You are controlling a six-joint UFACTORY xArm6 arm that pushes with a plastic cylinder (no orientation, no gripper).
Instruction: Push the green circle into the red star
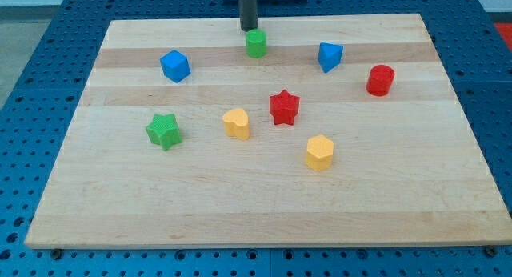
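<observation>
The green circle point(256, 44) sits near the view's top edge of the wooden bench point(264, 213), just below and a touch right of my tip point(249, 29), the end of the dark rod tool, which stands right beside it, though I cannot tell if they touch; this tool is a plain rod with nothing to spread or pinch. The block is a short, bright green cylinder standing upright, and the red star point(284, 107) lies well below it toward the bench's middle, slightly to the view's right
</observation>
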